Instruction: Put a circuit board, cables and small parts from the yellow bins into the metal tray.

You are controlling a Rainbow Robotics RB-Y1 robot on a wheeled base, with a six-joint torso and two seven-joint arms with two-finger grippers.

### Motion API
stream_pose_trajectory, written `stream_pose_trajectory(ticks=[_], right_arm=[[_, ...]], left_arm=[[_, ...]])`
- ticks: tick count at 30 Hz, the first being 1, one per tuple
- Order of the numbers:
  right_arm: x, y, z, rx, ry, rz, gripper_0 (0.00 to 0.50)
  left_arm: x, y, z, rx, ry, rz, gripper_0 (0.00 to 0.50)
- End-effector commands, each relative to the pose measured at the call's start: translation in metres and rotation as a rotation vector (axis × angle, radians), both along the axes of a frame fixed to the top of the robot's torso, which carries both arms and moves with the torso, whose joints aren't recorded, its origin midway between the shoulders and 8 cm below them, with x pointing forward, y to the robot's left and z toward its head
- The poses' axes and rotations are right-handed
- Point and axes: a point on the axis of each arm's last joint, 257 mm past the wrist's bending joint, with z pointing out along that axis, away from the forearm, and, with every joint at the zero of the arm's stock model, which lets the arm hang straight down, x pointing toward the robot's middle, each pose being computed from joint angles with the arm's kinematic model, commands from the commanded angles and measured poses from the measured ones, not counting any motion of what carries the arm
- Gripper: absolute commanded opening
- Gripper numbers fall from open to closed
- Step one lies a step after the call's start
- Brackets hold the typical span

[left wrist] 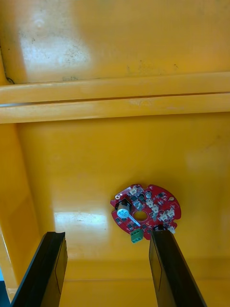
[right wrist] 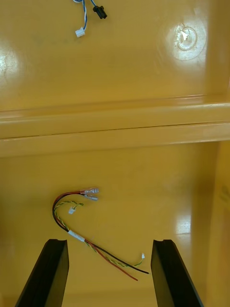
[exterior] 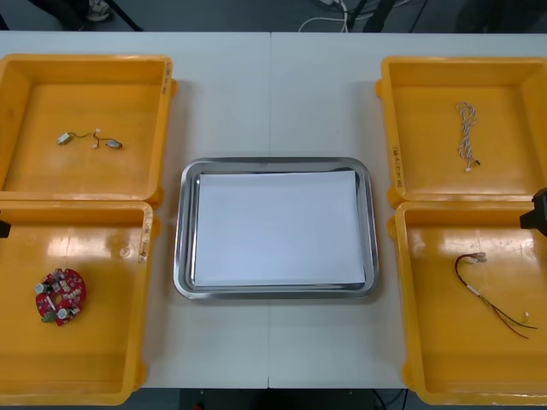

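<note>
i have the left gripper (left wrist: 108,273) out at my left side, facing down, jaws wide apart and empty. the right gripper (right wrist: 110,276) mirrors it at my right side, jaws equally spread, gripping nothing.

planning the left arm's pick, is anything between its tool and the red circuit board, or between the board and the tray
Nothing visible lies between the open left tool and the red circuit board, alone in its yellow bin. Toward the metal tray, only that bin's wall stands between; the tray's white inside is bare.
</note>
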Motion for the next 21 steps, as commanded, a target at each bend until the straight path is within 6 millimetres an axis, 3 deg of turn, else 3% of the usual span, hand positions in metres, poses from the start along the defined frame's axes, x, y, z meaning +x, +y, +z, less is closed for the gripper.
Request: stream_pose_trajectory(ticks=[1,21], right_arm=[[-0.0013,-0.0034,0.0028,-0.01,-0.009,0.008,0.5],[-0.0013,-0.0034,0.0028,-0.01,-0.009,0.008,0.5]], left_arm=[[-0.0041,0.0068,0.008,0.011,-0.022,0.021,0.5],[-0.0041,0.0068,0.008,0.011,-0.022,0.021,0.5]])
